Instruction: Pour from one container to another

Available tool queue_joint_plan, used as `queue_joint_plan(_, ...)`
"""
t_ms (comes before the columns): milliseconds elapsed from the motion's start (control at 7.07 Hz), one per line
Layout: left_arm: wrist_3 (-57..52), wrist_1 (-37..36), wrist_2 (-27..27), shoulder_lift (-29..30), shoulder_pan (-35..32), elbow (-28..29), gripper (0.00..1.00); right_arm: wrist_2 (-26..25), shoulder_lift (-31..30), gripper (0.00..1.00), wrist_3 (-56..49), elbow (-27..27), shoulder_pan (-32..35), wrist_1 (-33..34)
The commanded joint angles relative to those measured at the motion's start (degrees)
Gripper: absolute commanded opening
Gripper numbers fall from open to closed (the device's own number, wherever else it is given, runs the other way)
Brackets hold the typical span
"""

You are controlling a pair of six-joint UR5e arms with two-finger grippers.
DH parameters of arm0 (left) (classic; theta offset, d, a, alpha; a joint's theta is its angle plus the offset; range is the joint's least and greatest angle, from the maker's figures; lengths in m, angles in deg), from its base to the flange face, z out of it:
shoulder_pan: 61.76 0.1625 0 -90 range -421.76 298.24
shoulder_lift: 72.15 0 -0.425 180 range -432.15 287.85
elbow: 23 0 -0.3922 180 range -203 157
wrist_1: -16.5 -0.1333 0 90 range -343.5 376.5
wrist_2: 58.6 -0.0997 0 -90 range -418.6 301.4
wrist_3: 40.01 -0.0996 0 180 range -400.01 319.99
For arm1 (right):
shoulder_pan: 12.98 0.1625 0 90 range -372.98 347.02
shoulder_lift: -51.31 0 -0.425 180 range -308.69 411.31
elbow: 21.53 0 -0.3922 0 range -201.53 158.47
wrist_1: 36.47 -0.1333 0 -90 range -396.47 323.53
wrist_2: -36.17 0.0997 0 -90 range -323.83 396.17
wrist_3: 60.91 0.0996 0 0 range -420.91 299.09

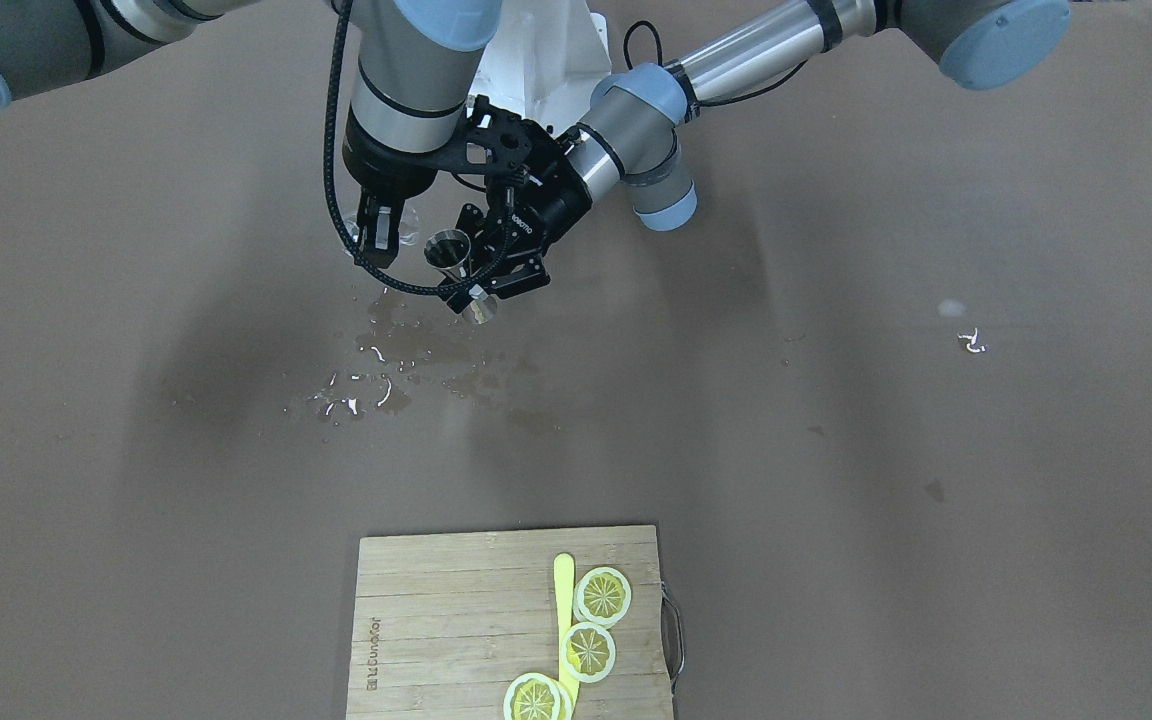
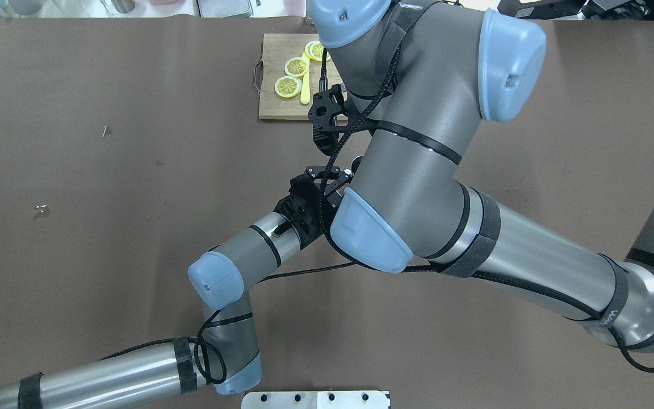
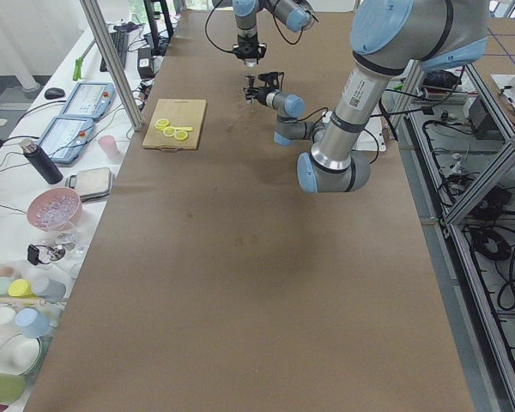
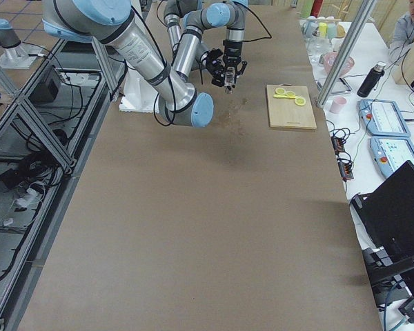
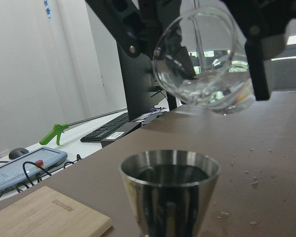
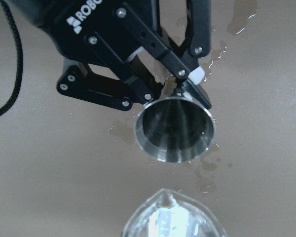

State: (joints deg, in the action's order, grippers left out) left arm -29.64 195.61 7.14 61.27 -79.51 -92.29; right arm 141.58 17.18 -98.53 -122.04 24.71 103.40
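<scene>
A steel jigger [image 1: 451, 248] stands upright above the table, and my left gripper [image 1: 473, 287] is shut on its narrow waist. In the right wrist view the jigger [image 6: 173, 129] shows its open mouth, with the left gripper's fingers [image 6: 190, 74] clamped behind it. My right gripper [image 1: 379, 232] hangs straight down just beside it, shut on a clear glass [image 1: 406, 217]. The left wrist view shows that glass [image 5: 202, 59] tilted, its rim over the jigger [image 5: 170, 197] and a little water pooled at its low side. The overhead view hides both under the right arm.
Water puddles and drops [image 1: 376, 375] lie on the brown table under and in front of the grippers. A wooden cutting board [image 1: 436, 620] with lemon slices [image 1: 601, 595] and a yellow stick [image 1: 563, 590] sits at the table's far edge. Small water drops [image 1: 971, 342] lie on the left arm's side.
</scene>
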Motion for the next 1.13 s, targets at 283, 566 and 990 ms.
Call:
queue_joint_plan(283, 0.0, 0.0, 0.0, 0.0, 0.0, -0.1, 0.00, -0.9, 4.1, 0.00, -0.8, 5.7, -0.6, 1.2)
queue_joint_plan(566, 0.0, 0.0, 0.0, 0.0, 0.0, -0.1, 0.00, -1.5, 4.6, 0.00, -0.9, 6.7, -0.6, 1.8)
queue_joint_plan(990, 0.0, 0.0, 0.0, 0.0, 0.0, 0.0, 0.00, -4.1, 4.8, 0.00, -4.4, 6.7, -0.8, 3.6)
